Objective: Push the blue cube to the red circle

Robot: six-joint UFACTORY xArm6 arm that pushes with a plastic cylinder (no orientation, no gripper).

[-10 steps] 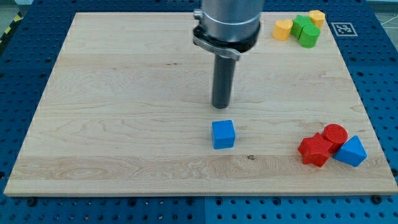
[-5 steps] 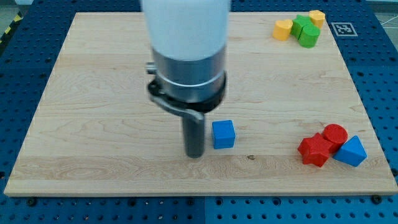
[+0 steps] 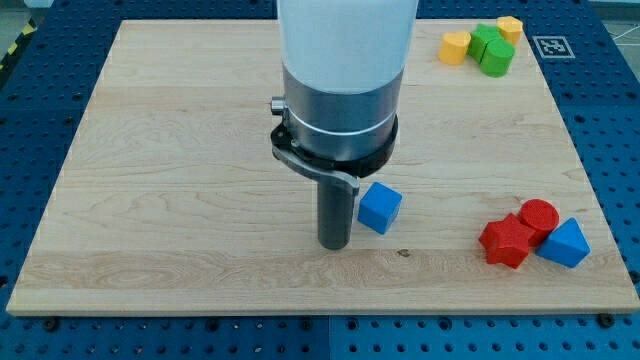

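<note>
The blue cube (image 3: 379, 207) sits on the wooden board (image 3: 180, 150), turned at an angle, a little right of centre toward the view's bottom. My tip (image 3: 334, 245) is on the board just left of the cube, touching or nearly touching its left side. The red circle block (image 3: 539, 215) lies at the view's lower right, well to the right of the cube. It is packed between a red star-like block (image 3: 507, 240) and a blue triangular block (image 3: 564, 244).
At the view's top right a cluster holds two yellow blocks (image 3: 455, 46) (image 3: 510, 27) and two green blocks (image 3: 496, 57) (image 3: 483, 39). A black-and-white marker tag (image 3: 551, 46) sits off the board's top right corner. The board's bottom edge is close below my tip.
My tip came from behind the cube to its left side, then moved right. The blue cube has shifted right and rotated. The other blocks have not moved.
</note>
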